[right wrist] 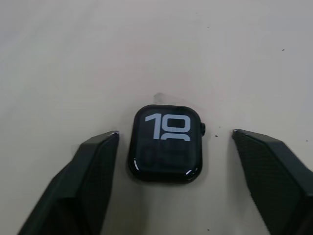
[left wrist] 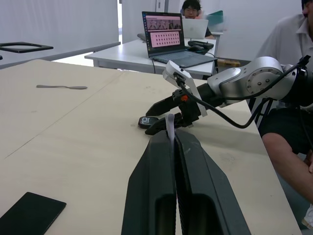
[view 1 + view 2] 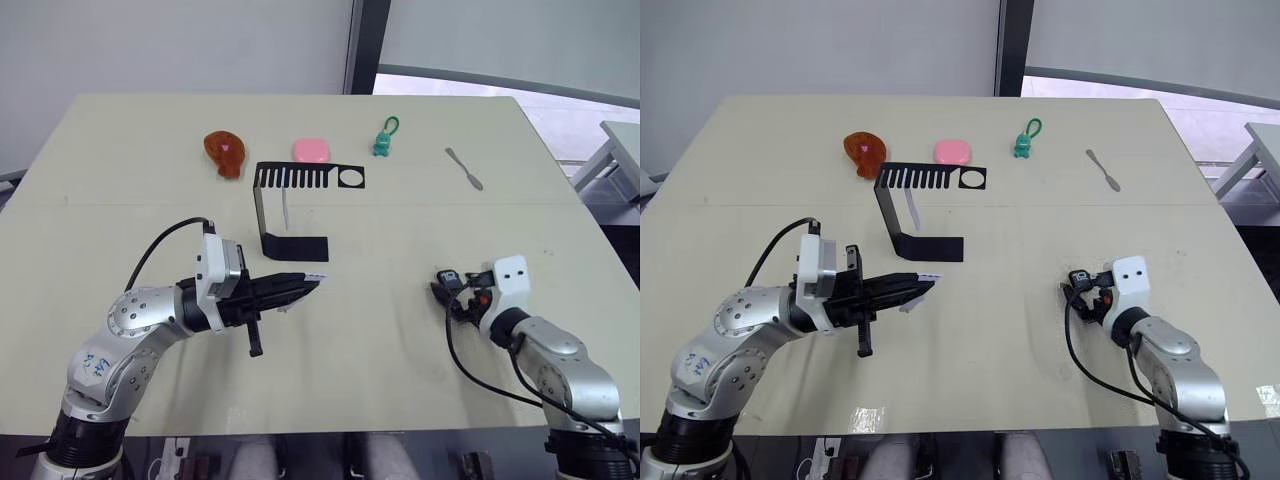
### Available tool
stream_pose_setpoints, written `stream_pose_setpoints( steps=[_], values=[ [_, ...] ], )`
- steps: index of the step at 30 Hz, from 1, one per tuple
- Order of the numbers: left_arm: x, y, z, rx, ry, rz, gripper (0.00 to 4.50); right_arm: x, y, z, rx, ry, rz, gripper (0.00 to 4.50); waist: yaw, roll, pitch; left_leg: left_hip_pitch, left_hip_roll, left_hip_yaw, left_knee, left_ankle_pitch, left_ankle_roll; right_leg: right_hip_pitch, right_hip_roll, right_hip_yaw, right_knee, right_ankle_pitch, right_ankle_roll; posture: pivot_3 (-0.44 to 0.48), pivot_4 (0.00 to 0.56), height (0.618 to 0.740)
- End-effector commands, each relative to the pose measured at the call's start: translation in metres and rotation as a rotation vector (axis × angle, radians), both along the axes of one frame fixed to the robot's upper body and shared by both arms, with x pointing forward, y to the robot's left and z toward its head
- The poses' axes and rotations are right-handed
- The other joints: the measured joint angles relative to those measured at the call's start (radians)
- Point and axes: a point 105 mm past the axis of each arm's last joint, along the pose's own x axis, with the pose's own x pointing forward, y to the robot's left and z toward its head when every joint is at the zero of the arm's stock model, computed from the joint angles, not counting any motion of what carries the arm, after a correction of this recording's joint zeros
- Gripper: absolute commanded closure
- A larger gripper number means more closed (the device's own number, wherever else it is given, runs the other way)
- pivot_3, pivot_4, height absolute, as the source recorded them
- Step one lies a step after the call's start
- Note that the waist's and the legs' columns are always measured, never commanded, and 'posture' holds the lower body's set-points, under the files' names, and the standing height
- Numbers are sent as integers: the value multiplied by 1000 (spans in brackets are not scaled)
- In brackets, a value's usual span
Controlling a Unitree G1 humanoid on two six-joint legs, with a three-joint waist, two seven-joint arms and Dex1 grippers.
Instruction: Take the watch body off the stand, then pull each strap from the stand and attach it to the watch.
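Observation:
The black stand (image 3: 266, 206) rises at the table's middle, and one pale strap (image 3: 285, 211) hangs from its comb bar. My left gripper (image 3: 314, 284) hovers just in front of the stand's base, shut on the other strap (image 2: 169, 125), whose pale end sticks out past the fingertips. The watch body (image 1: 166, 147) lies flat on the table at the right, screen up. My right gripper (image 3: 446, 291) is open and low over the table, with one finger on each side of the watch body (image 3: 448, 277) and not touching it.
Along the far side lie an orange-brown object (image 3: 225, 153), a pink object (image 3: 309, 150), a green keychain figure (image 3: 385, 141) and a grey spatula (image 3: 464, 168). In the left wrist view a person (image 2: 288, 122) sits close to the table's right edge.

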Motion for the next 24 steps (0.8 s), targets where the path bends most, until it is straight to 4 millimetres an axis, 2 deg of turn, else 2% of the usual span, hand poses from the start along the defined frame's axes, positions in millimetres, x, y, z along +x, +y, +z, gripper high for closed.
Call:
stream_pose_setpoints(
  steps=[1,2,3,14,20,24],
  values=[
    [-5,-1,8,2,-42,-10,4500,-7,2,-20,12,94,18,2395,-1,0,0,0,0,0,0,0,0,0,0,0,0,0,0,0,150,740],
    [-5,-1,8,2,-42,-9,4500,-7,3,-20,13,96,18,2913,-2,0,0,0,0,0,0,0,0,0,0,0,0,0,0,0,150,740],
    [-5,0,8,3,-41,-8,4500,-8,3,-20,17,102,18,2981,-1,0,0,0,0,0,0,0,0,0,0,0,0,0,0,0,150,740],
    [-3,1,8,6,-41,-6,4500,-8,5,-16,24,69,44,2981,-1,0,0,0,0,0,0,0,0,0,0,0,0,0,0,0,150,740],
    [-2,9,12,27,-71,14,4500,-9,20,24,99,-79,211,2981,-2,2,1,0,0,0,0,0,0,0,1,0,0,0,0,0,150,740],
    [-2,22,15,85,-127,49,4500,-21,42,46,183,-50,414,2981,-2,4,3,-1,0,0,0,0,0,-1,0,0,0,0,0,0,150,740]
  ],
)
